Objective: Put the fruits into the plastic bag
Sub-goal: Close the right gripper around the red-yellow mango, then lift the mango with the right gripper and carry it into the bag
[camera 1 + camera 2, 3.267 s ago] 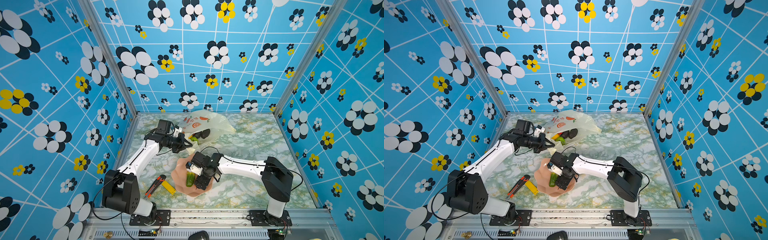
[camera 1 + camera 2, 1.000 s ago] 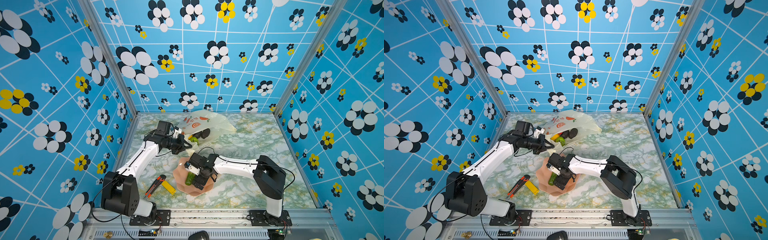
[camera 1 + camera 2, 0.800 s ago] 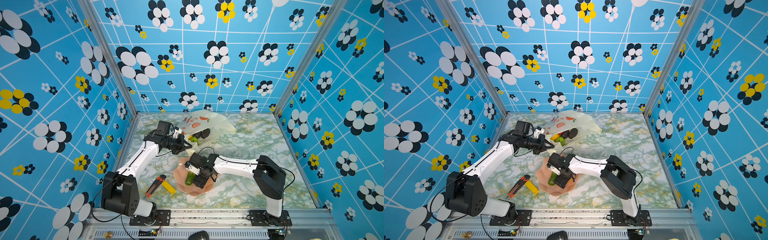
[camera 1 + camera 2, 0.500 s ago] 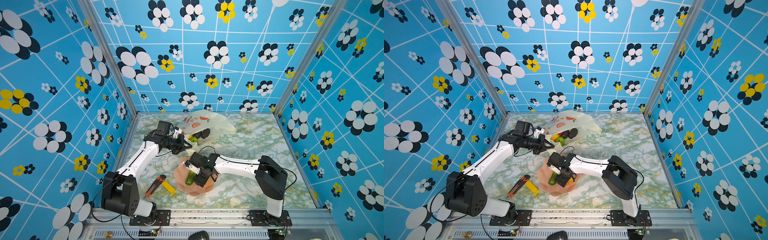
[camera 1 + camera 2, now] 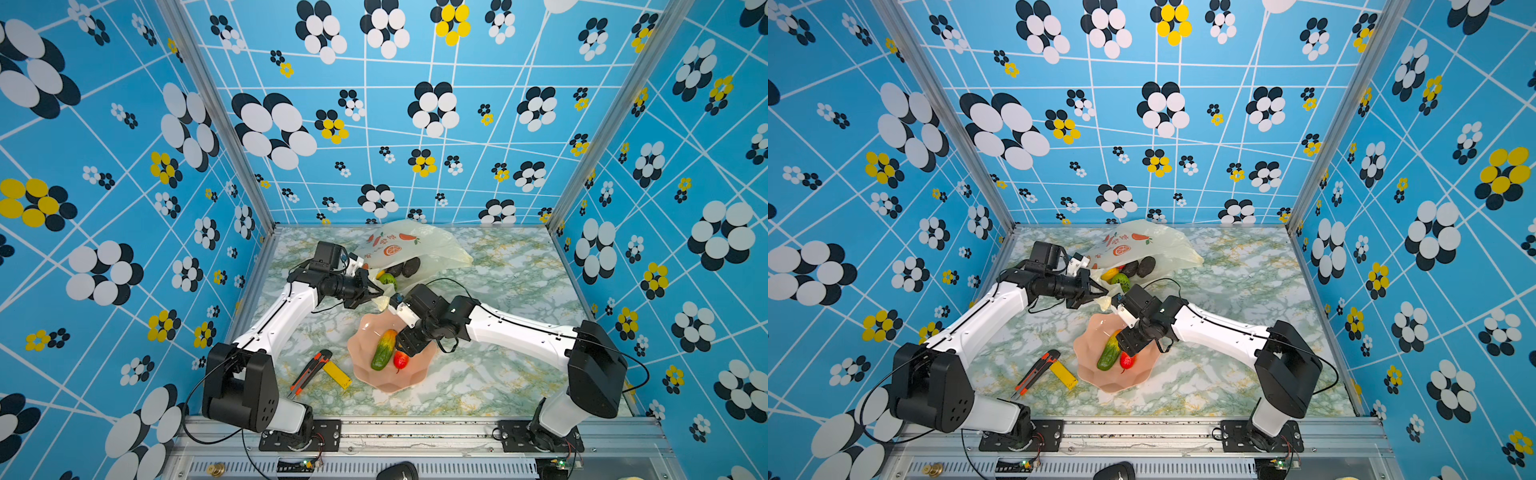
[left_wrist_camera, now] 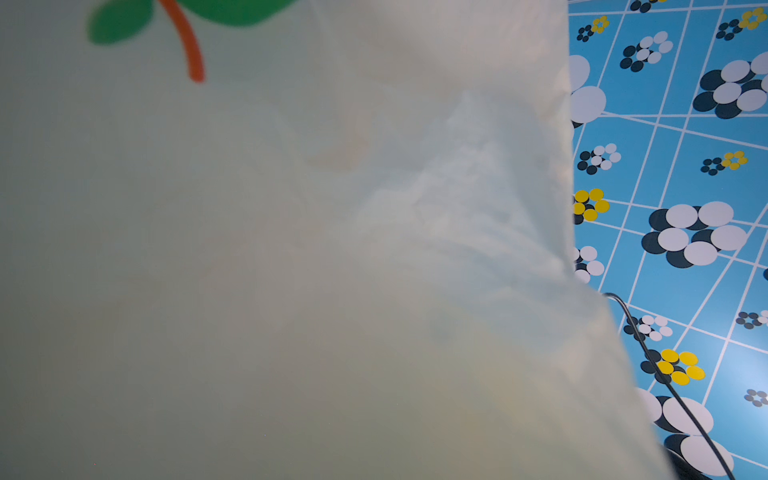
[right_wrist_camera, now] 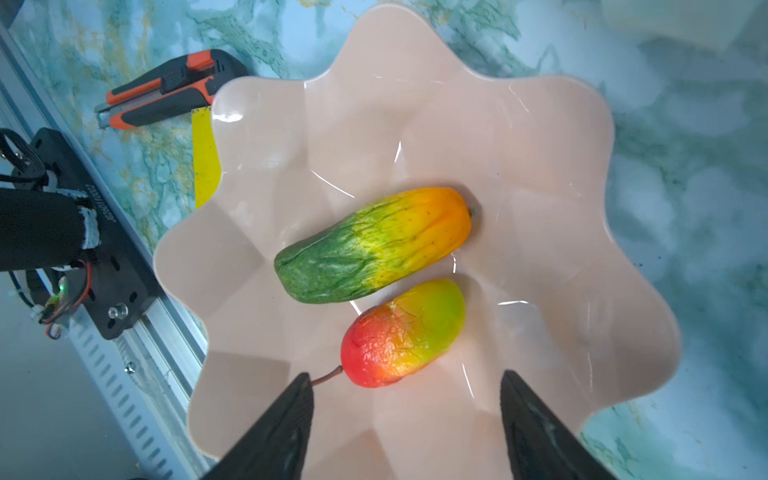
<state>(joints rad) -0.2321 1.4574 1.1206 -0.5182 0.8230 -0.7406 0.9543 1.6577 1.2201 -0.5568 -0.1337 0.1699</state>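
Pink scalloped bowl (image 7: pixel 519 145) holds two fruits: green-orange elongated piece (image 7: pixel 374 245) and red-yellow mango (image 7: pixel 401 332), side by side. Right gripper (image 7: pixel 405 382) above mango, jaws spread wide, nothing held. Plastic bag (image 5: pixel 419 249) behind bowl, with black ovals (image 5: pixel 411 266) and green round fruit (image 5: pixel 388 279) at its mouth. Left gripper (image 5: pixel 374 293) clamped shut on bag's mouth edge.

A tiny white serial number, barely legible, marks the black base plate (image 7: pixel 112 266).
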